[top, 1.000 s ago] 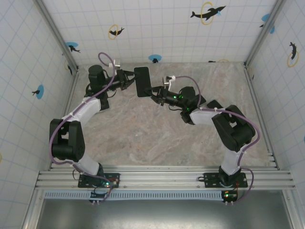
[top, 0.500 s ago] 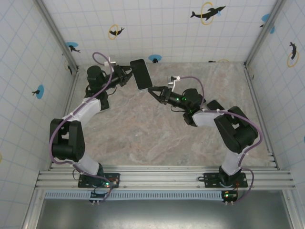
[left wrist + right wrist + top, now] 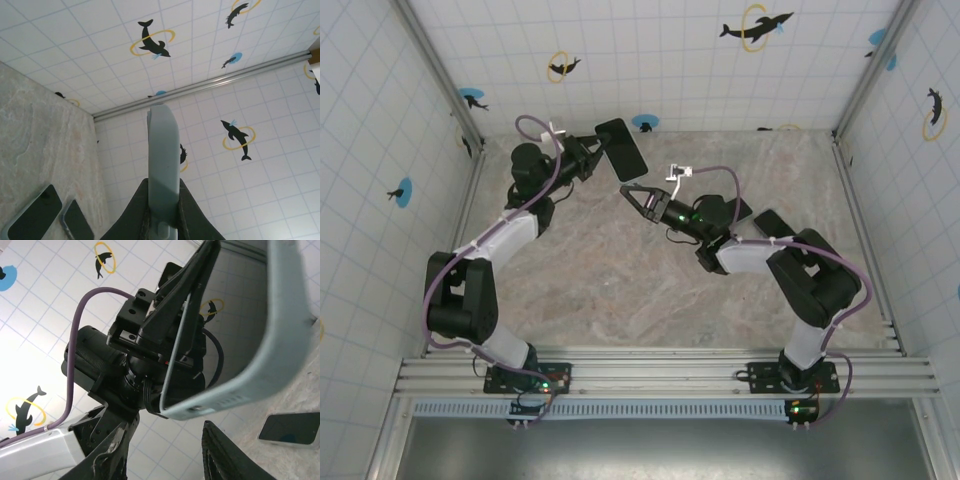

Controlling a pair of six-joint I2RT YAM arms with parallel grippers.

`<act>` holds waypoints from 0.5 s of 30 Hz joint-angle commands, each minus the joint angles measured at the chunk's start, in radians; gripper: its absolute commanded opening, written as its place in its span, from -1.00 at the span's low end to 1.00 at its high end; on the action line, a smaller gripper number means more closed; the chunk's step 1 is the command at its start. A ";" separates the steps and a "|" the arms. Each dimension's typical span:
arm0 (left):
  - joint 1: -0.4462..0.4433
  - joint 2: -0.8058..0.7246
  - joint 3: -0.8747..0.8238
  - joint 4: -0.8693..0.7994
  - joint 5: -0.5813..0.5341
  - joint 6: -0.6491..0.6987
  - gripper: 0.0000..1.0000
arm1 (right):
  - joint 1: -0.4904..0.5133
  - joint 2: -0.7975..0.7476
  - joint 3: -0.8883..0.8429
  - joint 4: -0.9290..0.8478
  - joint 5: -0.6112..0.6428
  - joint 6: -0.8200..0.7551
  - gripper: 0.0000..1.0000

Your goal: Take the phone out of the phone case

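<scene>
Near back wall (image 3: 650,60): left jaws clamp cased phone (image 3: 621,149) edge; right jaws parted, seemingly clear

The left arm (image 3: 470,290) and right arm (image 3: 810,280) pair black joint housings with white link shells, each trailing a looping purple cable (image 3: 527,122), green lights (image 3: 547,381) glowing at the bases (image 3: 525,380), the left claw (image 3: 595,155) and right claw (image 3: 630,195) black.
</scene>
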 commanded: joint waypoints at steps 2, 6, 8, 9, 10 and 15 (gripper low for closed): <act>-0.016 -0.035 -0.003 0.095 -0.022 -0.019 -1.00 | 0.010 0.007 0.058 0.029 0.071 -0.046 -0.21; -0.019 -0.034 -0.007 0.104 -0.030 -0.018 -1.00 | 0.010 0.017 0.070 0.027 0.093 -0.038 -0.30; -0.019 -0.033 -0.006 0.106 -0.030 -0.019 -1.00 | 0.010 0.020 0.072 0.019 0.102 -0.040 -0.34; -0.018 -0.032 -0.006 0.108 -0.029 -0.021 -1.00 | 0.009 0.022 0.076 0.012 0.107 -0.043 -0.36; -0.019 -0.029 -0.003 0.111 -0.025 -0.025 -1.00 | 0.010 0.024 0.079 0.005 0.114 -0.047 -0.37; -0.024 -0.021 0.006 0.112 -0.017 -0.030 -1.00 | 0.006 0.038 0.106 -0.007 0.110 -0.055 -0.46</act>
